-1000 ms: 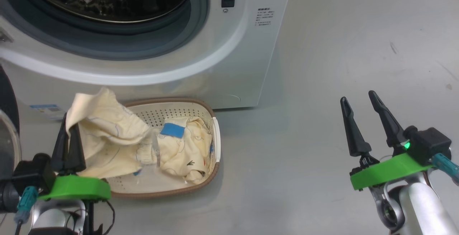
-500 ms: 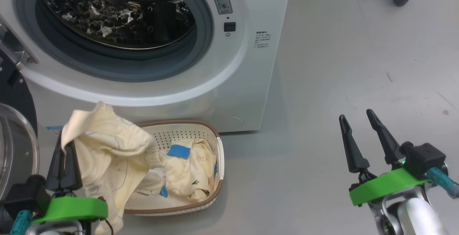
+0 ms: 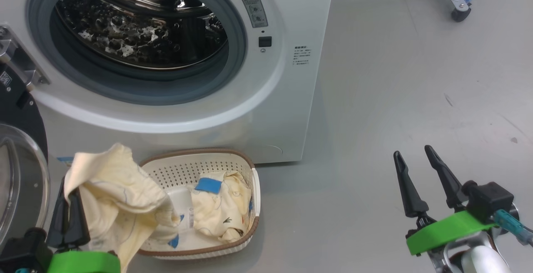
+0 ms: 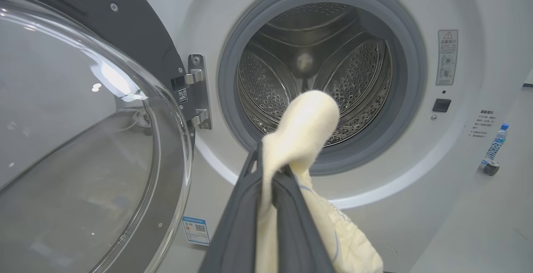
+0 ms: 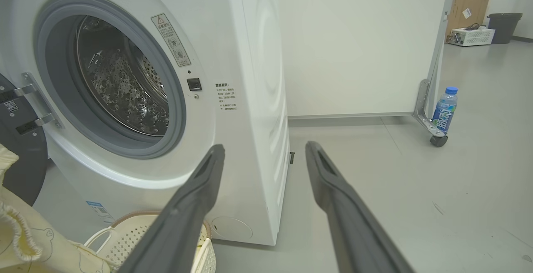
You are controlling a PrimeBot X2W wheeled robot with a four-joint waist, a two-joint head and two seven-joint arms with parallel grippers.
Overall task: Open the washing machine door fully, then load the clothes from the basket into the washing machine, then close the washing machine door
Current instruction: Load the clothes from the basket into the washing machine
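The big white washing machine (image 3: pixel 287 98) stands on the grey floor (image 3: pixel 395 77). Its round door (image 4: pixel 83 140) is swung wide open on the left side. You can look right into the shiny drum (image 3: pixel 137 35) with all its little holes.

The basket (image 3: pixel 195 151) sits on the floor just in front of the washing machine, under the round hole.

The left gripper (image 3: pixel 68 198) is squeezed shut on a cream garment (image 3: pixel 112 198). The garment is lifted up over the left end of the basket and hangs down from the dark fingers. In the left wrist view its top pokes up past the fingertips, in front of the drum.

More clothes (image 3: pixel 225 214) lie in the right half of the basket. They are cream too, with a blue patch on top.

The right gripper (image 3: pixel 412 151) hangs over the bare floor, well apart from the basket on its right side. Its two fingers are spread wide and hold nothing.

A water bottle (image 5: pixel 444 110) stands on the floor far off, beside a small wheel.
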